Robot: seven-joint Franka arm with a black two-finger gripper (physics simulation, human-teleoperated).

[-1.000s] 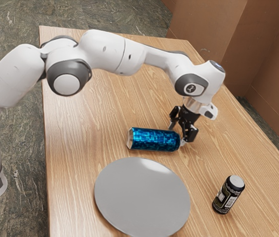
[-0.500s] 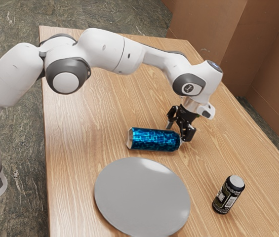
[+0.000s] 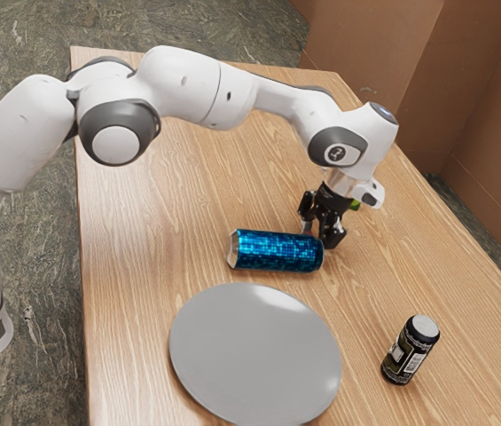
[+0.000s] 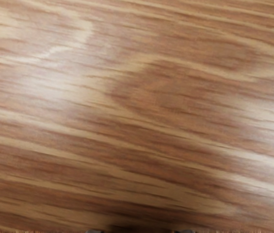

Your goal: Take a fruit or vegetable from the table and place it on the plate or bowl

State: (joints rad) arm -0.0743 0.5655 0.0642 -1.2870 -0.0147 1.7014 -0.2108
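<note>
- Presently we find the gripper low over the table, just beside the end of the blue can that points to the exterior view's right.
- We note its fingers standing apart with nothing between them; the claw is open and holds nothing.
- We record the blue can lying on its side near the middle of the table, clear of the plate.
- We find the grey plate lying flat and bare by the table's near edge, just in front of the can.
- We see a black bottle standing upright toward the near corner at the exterior view's right, well apart from the gripper.
- We see bare wood grain under the hand in the wrist view.
</note>
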